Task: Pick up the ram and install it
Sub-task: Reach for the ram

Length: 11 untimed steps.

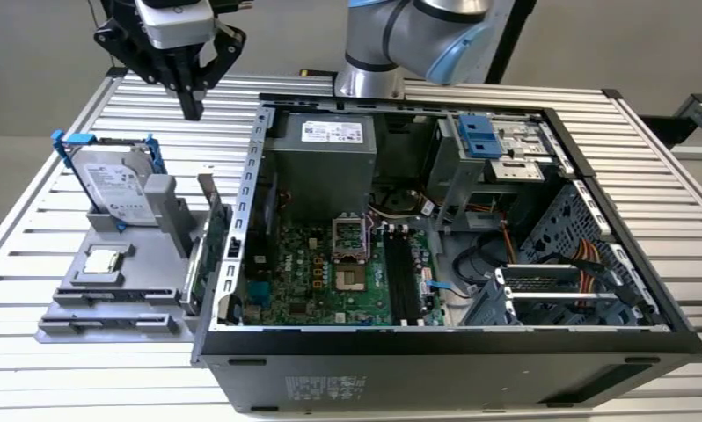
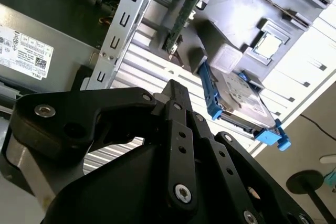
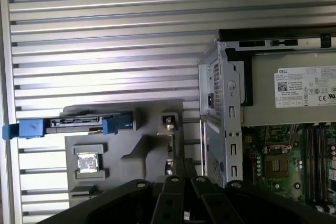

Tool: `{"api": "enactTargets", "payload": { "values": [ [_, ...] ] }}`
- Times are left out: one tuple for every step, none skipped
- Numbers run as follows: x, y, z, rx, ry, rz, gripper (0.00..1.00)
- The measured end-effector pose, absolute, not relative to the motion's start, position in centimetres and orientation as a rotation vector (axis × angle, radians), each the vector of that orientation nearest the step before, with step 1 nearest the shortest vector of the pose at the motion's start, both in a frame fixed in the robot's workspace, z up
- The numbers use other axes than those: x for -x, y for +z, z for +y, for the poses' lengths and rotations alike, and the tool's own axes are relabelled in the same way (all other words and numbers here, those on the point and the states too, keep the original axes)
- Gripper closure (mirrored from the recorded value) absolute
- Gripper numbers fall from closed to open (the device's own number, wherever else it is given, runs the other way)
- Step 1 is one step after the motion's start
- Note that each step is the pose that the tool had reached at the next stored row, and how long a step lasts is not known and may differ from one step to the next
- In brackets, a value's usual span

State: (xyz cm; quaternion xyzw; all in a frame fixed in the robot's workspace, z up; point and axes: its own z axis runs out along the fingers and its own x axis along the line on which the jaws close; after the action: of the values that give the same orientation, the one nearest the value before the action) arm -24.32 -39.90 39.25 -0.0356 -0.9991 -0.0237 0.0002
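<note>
In the exterior view my gripper (image 1: 193, 107) hangs high over the table's back left corner, behind the grey holder (image 1: 105, 303). Its fingers are pressed together with nothing between them, as both wrist views (image 2: 173, 88) (image 3: 184, 178) confirm. Thin strips that look like the ram (image 1: 192, 280) stand on edge in the two long slots at the holder's front, with a larger green card (image 1: 218, 251) at the side nearest the case. The motherboard's black slots (image 1: 400, 281) lie inside the open computer case (image 1: 445, 352).
The holder also carries a silver hard drive in a blue frame (image 1: 114, 180) and a square chip (image 1: 102, 261). The case wall (image 1: 248, 202) rises just beside the holder. A power supply (image 1: 327, 145), drive cage (image 1: 492, 145) and cables (image 1: 574, 255) crowd the case.
</note>
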Motion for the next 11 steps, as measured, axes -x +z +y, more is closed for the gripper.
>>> {"api": "enactTargets", "payload": {
  "values": [
    [24.5, 39.3, -39.9, 0.112, -0.074, -3.138, 1.00],
    [24.7, 39.3, -39.9, 0.112, -0.074, -3.138, 1.00],
    [24.9, 39.2, -39.9, 0.112, -0.074, -3.138, 1.00],
    [25.1, 39.2, -39.9, 0.112, -0.074, -3.137, 1.00],
    [25.3, 39.2, -39.9, 0.112, -0.074, -3.137, 1.00],
    [25.5, 39.2, -39.9, 0.112, -0.074, -3.137, 1.00],
    [25.7, 39.2, -39.9, 0.112, -0.074, -3.137, 1.00],
    [25.9, 39.2, -39.9, 0.112, -0.074, -3.137, 1.00],
    [26.0, 39.2, -39.9, 0.112, -0.074, -3.136, 1.00],
    [26.2, 39.2, -39.9, 0.112, -0.074, -3.136, 1.00],
    [26.4, 39.2, -39.9, 0.112, -0.074, -3.136, 1.00]
  ]
}}
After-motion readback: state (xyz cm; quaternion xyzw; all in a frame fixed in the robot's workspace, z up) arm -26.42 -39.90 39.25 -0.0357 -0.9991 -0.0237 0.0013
